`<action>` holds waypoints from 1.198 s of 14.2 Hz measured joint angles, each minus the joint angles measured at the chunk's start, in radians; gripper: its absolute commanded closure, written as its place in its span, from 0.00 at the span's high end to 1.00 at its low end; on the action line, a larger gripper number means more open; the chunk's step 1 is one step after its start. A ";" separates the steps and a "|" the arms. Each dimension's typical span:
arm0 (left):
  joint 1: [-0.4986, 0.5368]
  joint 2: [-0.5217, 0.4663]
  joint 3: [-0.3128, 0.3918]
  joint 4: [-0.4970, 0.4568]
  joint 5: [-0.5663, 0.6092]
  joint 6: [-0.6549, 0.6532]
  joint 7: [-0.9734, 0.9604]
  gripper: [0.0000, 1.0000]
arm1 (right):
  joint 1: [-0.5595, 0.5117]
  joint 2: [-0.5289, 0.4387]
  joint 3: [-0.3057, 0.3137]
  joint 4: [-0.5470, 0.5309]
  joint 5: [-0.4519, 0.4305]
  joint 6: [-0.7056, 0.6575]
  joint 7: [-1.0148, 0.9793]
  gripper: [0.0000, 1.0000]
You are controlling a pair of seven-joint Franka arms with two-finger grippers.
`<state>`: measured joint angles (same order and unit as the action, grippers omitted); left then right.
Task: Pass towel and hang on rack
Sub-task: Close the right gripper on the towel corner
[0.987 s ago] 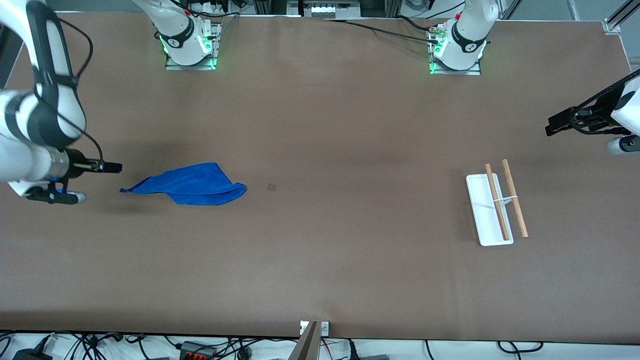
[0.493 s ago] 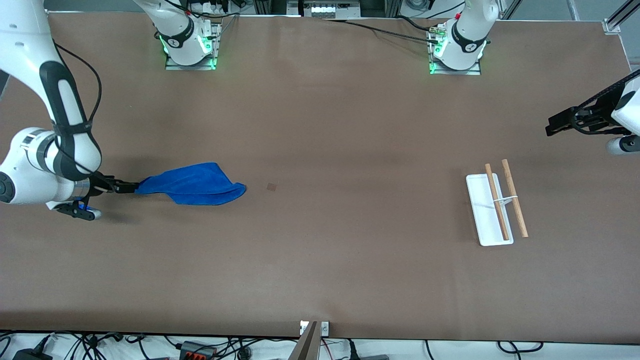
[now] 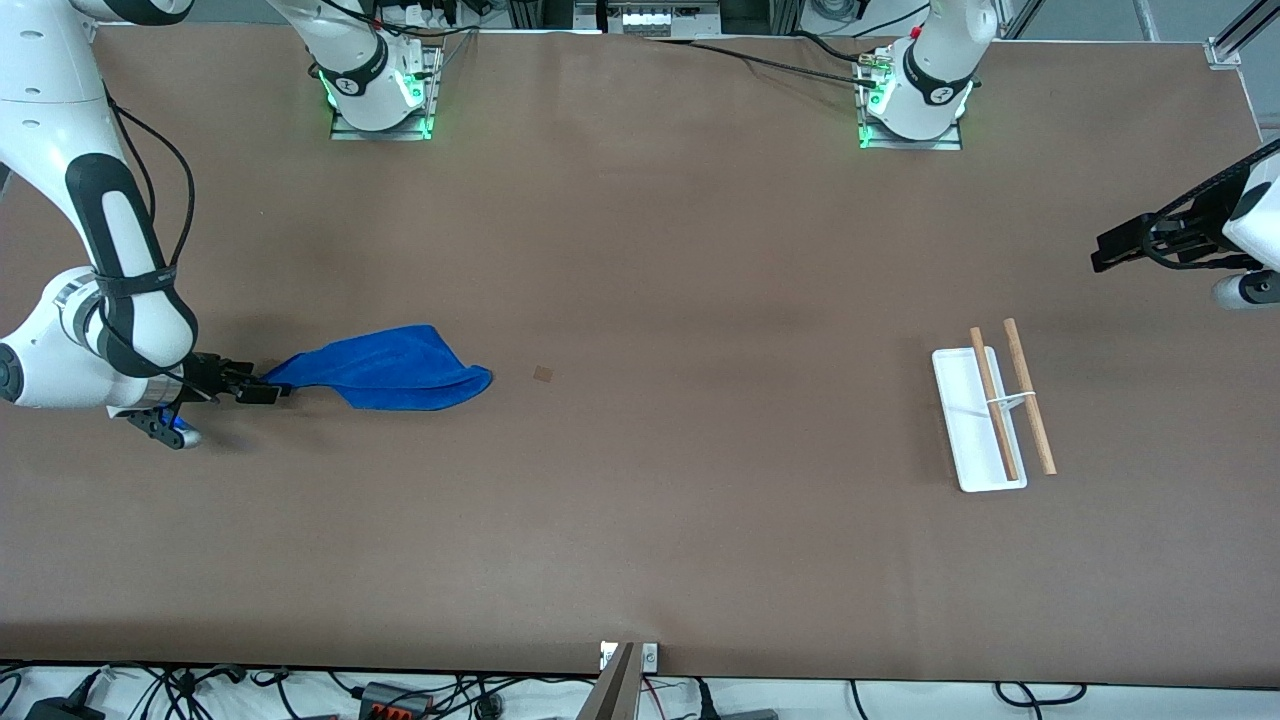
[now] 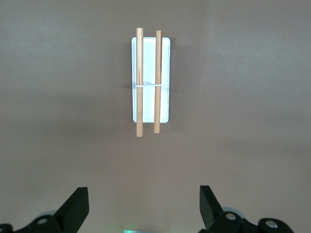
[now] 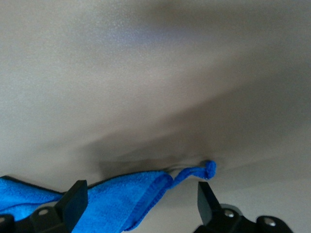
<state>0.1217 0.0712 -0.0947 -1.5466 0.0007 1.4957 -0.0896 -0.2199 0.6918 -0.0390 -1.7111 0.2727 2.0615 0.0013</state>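
The bright blue towel [image 3: 390,368] lies crumpled on the table toward the right arm's end. My right gripper [image 3: 262,391] is low at its pointed corner. In the right wrist view the right gripper [image 5: 141,201] is open, with the towel's corner [image 5: 121,196] between its fingers and the loop tag [image 5: 206,169] just past them. The rack [image 3: 1000,410], with a white tray and two wooden rods, stands toward the left arm's end. My left gripper [image 3: 1102,255] waits open above the table near that end. The left wrist view looks down on the rack [image 4: 150,82] past the open left gripper [image 4: 143,206].
A small dark square mark [image 3: 543,374] is on the brown table beside the towel. The two arm bases [image 3: 380,90] [image 3: 915,95] stand along the table edge farthest from the front camera. Cables lie past the edge nearest the front camera.
My right gripper has moved in from the table's end to the towel's pointed corner, which now sits between its open fingers. The left arm has not moved.
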 measured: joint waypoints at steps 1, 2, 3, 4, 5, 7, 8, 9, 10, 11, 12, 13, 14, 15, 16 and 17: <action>0.000 0.000 0.000 0.000 0.000 0.000 0.000 1.00 | -0.002 0.001 0.000 0.000 0.000 0.000 0.000 0.70; 0.000 0.000 0.000 0.000 0.000 0.000 0.000 1.00 | -0.003 0.002 0.000 0.000 0.000 0.000 0.000 0.57; 0.001 0.000 0.001 0.000 0.000 0.000 0.000 1.00 | -0.005 0.004 0.000 0.000 0.000 0.000 0.000 0.43; 0.001 0.000 0.001 0.000 0.000 0.000 0.000 1.00 | -0.008 0.004 -0.001 0.000 0.000 -0.003 -0.001 0.35; 0.001 0.000 0.001 0.000 0.000 0.000 0.000 1.00 | -0.012 0.004 -0.001 0.001 0.000 -0.008 -0.005 0.26; 0.003 0.001 0.002 0.000 0.000 0.000 0.000 1.00 | -0.016 0.004 -0.001 0.002 0.000 -0.022 -0.040 0.04; 0.004 0.002 0.002 0.000 0.000 0.000 0.000 1.00 | -0.016 0.004 -0.001 0.002 0.000 -0.034 -0.074 0.00; 0.006 0.002 0.002 0.000 0.000 0.000 0.000 1.00 | -0.016 0.004 0.000 0.003 0.000 -0.042 -0.108 0.00; 0.008 0.003 0.003 0.000 0.000 0.000 0.000 1.00 | -0.016 0.004 0.000 0.006 0.000 -0.048 -0.132 0.00; 0.011 0.003 0.004 0.000 0.000 0.000 0.000 1.00 | -0.016 0.004 0.000 0.008 0.000 -0.051 -0.145 0.00; 0.012 0.003 0.004 0.000 0.000 0.000 0.000 1.00 | -0.016 0.004 0.000 0.008 0.000 -0.051 -0.158 0.00; 0.012 0.003 0.004 0.000 0.000 0.000 0.000 1.00 | -0.015 0.004 0.001 0.010 0.000 -0.056 -0.168 0.00; 0.012 0.003 0.003 0.000 0.000 0.000 0.000 1.00 | -0.014 0.000 0.005 0.016 0.000 -0.078 -0.175 0.00; 0.011 0.003 0.002 0.000 0.000 0.000 0.000 1.00 | -0.013 -0.007 0.010 0.036 0.000 -0.133 -0.183 0.00; 0.010 0.003 0.001 0.000 0.000 0.000 0.000 1.00 | -0.009 -0.019 0.015 0.079 0.000 -0.223 -0.192 0.00; 0.007 0.003 0.000 0.000 0.000 0.000 0.000 1.00 | -0.002 -0.034 0.019 0.137 0.000 -0.322 -0.198 0.00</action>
<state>0.1289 0.0743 -0.0950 -1.5466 0.0007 1.4956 -0.0896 -0.2217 0.6576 -0.0199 -1.5743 0.2728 1.7400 -0.1966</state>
